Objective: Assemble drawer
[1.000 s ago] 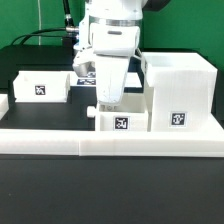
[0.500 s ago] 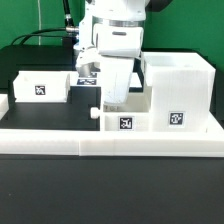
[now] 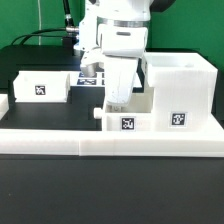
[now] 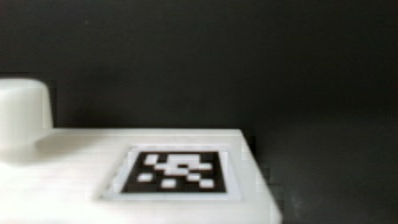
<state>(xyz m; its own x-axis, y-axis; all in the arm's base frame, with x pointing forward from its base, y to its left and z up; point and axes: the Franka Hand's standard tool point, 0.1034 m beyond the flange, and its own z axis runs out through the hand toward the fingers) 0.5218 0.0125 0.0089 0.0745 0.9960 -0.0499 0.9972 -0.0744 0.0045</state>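
Note:
The tall hollow white casing (image 3: pixel 178 92) stands at the exterior view's right with a tag on its front. A small white tray (image 3: pixel 125 121) with a tag and a side knob (image 3: pixel 95 113) sits against the casing's left side, on the table behind the low rail. My gripper (image 3: pixel 118 102) reaches down onto this tray's top edge. Its fingertips are hidden there, and the tray travels with it. The wrist view shows the tray's tagged face (image 4: pixel 178 170) and the knob (image 4: pixel 22 115), but no fingers. A second tray (image 3: pixel 40 87) lies at the left.
A long low white rail (image 3: pixel 60 137) runs across the front. The marker board (image 3: pixel 90 75) lies flat behind the arm. Black cables run at the back left.
My gripper has moved toward the exterior view's right, and the small tray has slid with it toward the casing. The left tray and the casing have not moved.

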